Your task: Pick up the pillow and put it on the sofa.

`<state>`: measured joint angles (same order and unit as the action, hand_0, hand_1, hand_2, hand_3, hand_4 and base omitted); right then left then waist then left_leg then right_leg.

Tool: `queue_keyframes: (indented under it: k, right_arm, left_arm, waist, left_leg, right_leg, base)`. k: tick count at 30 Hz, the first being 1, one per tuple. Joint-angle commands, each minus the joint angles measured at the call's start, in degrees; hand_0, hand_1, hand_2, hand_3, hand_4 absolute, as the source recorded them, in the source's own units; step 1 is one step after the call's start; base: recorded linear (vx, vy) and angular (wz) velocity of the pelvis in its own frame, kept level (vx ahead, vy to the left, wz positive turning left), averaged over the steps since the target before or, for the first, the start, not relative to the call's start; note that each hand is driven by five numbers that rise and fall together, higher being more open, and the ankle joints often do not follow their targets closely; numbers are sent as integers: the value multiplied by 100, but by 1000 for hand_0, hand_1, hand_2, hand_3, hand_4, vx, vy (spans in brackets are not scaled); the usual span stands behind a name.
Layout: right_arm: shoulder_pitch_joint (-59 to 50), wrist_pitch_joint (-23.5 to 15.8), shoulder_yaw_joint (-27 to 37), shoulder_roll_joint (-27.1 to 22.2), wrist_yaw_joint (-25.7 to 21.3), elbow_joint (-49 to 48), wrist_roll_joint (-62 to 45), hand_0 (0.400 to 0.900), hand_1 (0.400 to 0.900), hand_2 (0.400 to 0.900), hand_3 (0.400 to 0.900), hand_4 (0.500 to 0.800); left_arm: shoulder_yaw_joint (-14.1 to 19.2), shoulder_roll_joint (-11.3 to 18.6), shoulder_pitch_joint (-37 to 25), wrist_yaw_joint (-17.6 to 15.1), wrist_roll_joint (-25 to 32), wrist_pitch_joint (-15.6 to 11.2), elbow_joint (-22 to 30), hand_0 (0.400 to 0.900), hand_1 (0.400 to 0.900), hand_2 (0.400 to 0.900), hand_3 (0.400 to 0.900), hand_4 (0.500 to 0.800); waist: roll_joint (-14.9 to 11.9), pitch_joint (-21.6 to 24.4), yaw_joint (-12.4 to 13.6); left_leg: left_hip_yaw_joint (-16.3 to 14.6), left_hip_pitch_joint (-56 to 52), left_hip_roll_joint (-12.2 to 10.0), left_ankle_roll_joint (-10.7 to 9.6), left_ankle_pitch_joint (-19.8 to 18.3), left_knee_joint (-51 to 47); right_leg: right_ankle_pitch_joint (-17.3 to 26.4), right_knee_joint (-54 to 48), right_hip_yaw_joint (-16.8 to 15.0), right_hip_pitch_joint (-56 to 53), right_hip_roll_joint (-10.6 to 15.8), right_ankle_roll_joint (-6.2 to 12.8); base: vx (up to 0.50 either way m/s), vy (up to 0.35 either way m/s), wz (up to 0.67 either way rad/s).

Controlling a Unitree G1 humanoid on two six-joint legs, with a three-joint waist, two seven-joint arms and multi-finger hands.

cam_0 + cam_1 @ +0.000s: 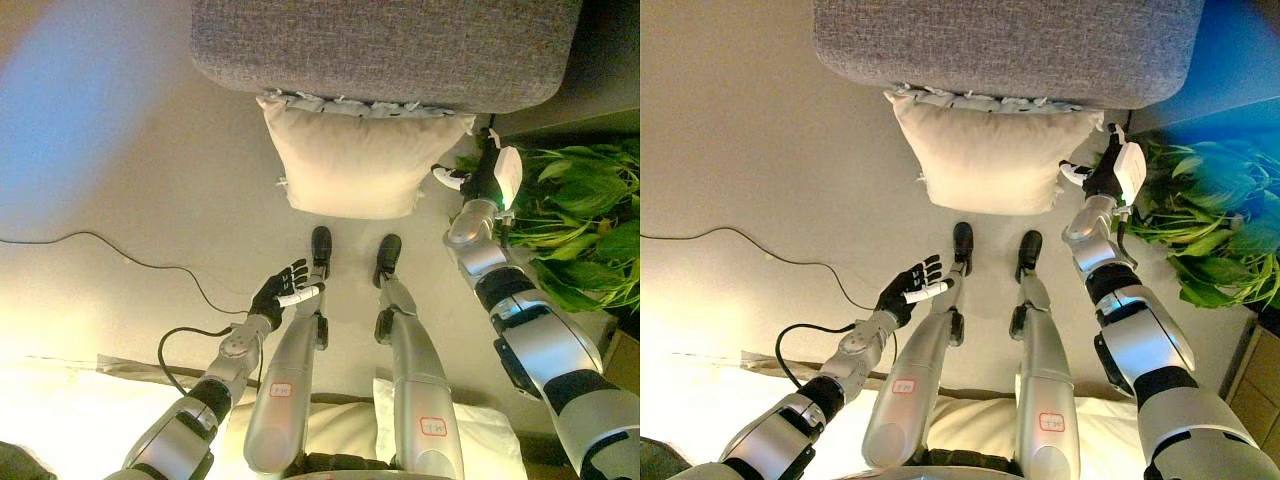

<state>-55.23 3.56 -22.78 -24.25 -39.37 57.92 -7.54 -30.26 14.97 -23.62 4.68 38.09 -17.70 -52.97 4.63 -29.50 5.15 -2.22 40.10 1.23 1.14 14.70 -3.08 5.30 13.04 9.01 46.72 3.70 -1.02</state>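
A cream pillow with a frilled top edge stands on the floor, leaning against the front of the grey sofa at the top of the view. My right hand is at the pillow's right edge, open, with a white-tipped finger reaching toward the cloth; I cannot tell whether it touches. My left hand hangs open low on the left, well short of the pillow and holding nothing.
A leafy green plant stands close on the right, just beyond my right arm. White bedding lies along the bottom edge. Bare beige floor stretches to the left of the pillow.
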Motion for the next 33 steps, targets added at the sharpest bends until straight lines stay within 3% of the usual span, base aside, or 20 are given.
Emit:
queue_keyframes:
  k: [1, 16, 25, 26, 28, 33]
  right_arm:
    - [-435, -264, -130, -569, -143, -278, -311, 900, 900, 900, 900, 800]
    - [-1105, -93, -264, -535, 216, -132, -566, 900, 900, 900, 900, 800]
    - [-1444, 2, -437, -479, 245, 11, -611, 900, 900, 900, 900, 800]
    - [-1444, -1, -444, -464, 205, -5, -574, 425, 425, 425, 425, 515]
    - [-1441, 5, -482, -482, 220, -32, -577, 400, 400, 400, 400, 500]
    - [-1443, 84, -531, -504, 185, -74, -569, 400, 400, 400, 400, 500]
  left_arm:
    - [-61, -208, 287, 185, 160, -155, 344, 900, 900, 900, 900, 800]
    - [-197, -270, 458, 321, 370, -273, 759, 900, 900, 900, 900, 800]
    - [-392, -367, 555, 177, 403, -431, 1011, 900, 900, 900, 900, 800]
    - [-419, -366, 561, 149, 403, -441, 1041, 900, 900, 900, 900, 800]
    - [-426, -371, 594, 132, 379, -462, 1106, 900, 900, 900, 900, 800]
    - [-445, -356, 640, 126, 395, -485, 1222, 900, 900, 900, 900, 800]
  waist:
    - [308, -30, 38]
    - [586, -30, 259]
    - [856, -30, 362]
    - [878, -30, 370]
    - [910, -30, 380]
    - [942, -30, 397]
  left_leg:
    - [232, 352, 211, -263, -293, 276]
    - [298, 734, 271, -226, -250, 380]
    - [297, 997, 308, -197, -256, 467]
    - [291, 1020, 312, -192, -260, 482]
    - [288, 1043, 324, -182, -273, 513]
    - [242, 992, 335, -180, -255, 493]
  right_leg:
    - [503, -552, -22, -46, 131, 569]
    - [413, -393, -45, 335, 260, 598]
    - [309, -180, -142, 664, 336, 614]
    - [295, -153, -149, 693, 342, 613]
    - [273, -108, -153, 726, 351, 611]
    - [271, -108, -134, 690, 356, 614]
  base:
    - [78, 33, 6]
    - [54, 47, 8]
    - [38, 66, 5]
    - [9, 55, 3]
    - [5, 42, 2]
    - [-11, 33, -3]
